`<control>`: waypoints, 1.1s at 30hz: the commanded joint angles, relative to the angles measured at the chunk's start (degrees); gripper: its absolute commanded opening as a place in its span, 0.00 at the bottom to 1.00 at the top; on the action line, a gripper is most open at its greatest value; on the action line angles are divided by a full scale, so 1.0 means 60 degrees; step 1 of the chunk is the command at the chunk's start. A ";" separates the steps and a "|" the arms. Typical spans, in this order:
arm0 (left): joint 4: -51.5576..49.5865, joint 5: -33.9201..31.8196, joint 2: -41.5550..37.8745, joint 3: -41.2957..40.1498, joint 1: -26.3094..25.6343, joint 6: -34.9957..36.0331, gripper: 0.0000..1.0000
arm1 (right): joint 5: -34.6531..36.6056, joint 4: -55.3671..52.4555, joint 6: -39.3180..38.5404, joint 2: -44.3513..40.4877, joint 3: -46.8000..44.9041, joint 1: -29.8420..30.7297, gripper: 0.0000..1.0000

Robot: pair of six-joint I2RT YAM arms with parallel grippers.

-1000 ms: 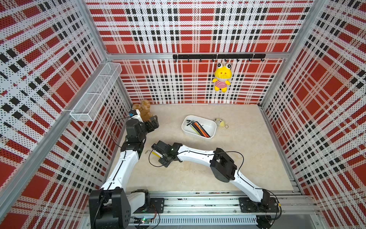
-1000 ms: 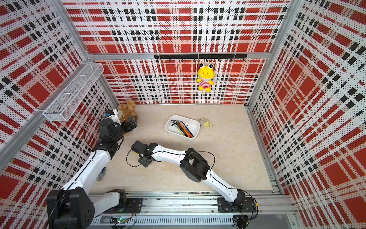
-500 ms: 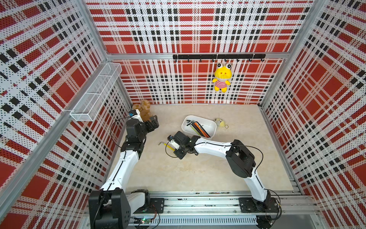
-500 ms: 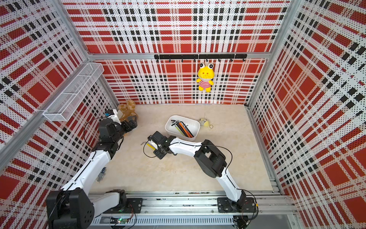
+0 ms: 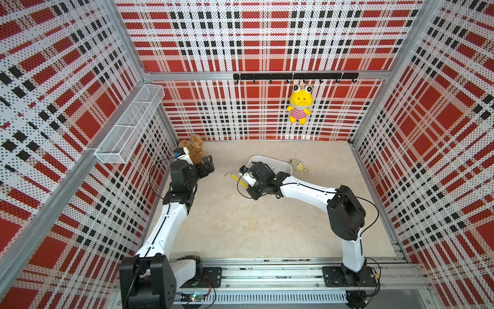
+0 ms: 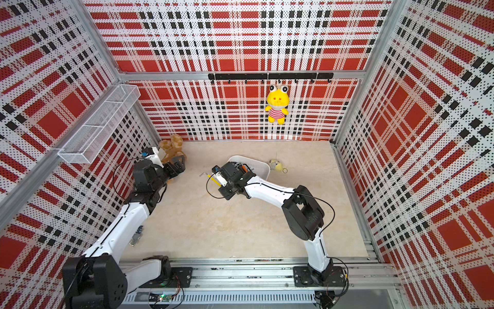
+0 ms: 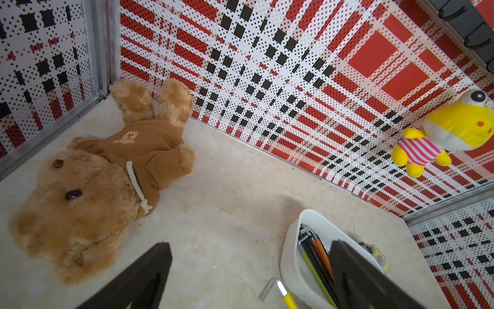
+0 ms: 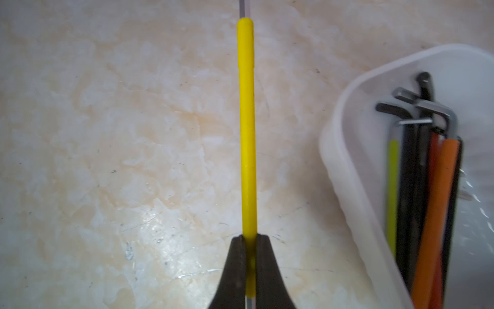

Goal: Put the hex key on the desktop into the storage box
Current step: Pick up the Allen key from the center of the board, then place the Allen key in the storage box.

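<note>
The yellow-sleeved hex key [image 8: 247,133] is clamped in the narrow jaws of the right gripper [image 8: 250,240], over the desktop [image 5: 240,227] just beside the storage box [image 8: 344,166] near the far edge. The left gripper [image 7: 250,244] stands wide by the teddy bear [image 7: 107,174] in the far-left corner.

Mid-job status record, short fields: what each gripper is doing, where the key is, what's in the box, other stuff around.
right gripper: shut on hex key, yellow sleeve
key position: beside box, not in it
left gripper: open, empty, near teddy bear
box contents: several hex keys, orange, black, yellow-green
desktop: teddy bear, small yellow toy by box
back wall: frog plush hanging
</note>
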 commanded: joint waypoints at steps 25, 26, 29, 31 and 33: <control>0.0031 0.0331 0.0190 0.0420 -0.0109 0.0194 0.99 | 0.1012 -0.0425 0.0004 0.0391 -0.0145 -0.2451 0.00; 0.0032 0.0328 0.0188 0.0412 -0.0110 0.0204 0.99 | 0.0977 -0.0446 -0.0020 0.0479 -0.0083 -0.2469 0.00; 0.0031 0.0313 0.0187 0.0391 -0.0111 0.0210 0.99 | 0.1000 -0.0446 0.0002 0.0723 0.0036 -0.2515 0.00; 0.0031 0.0302 0.0192 0.0398 -0.0111 0.0210 0.99 | 0.1054 -0.0558 0.0065 0.0862 0.0180 -0.2554 0.00; 0.0031 0.0286 0.0204 0.0388 -0.0111 0.0210 0.99 | 0.1052 -0.0614 0.0109 0.0965 0.0270 -0.2576 0.00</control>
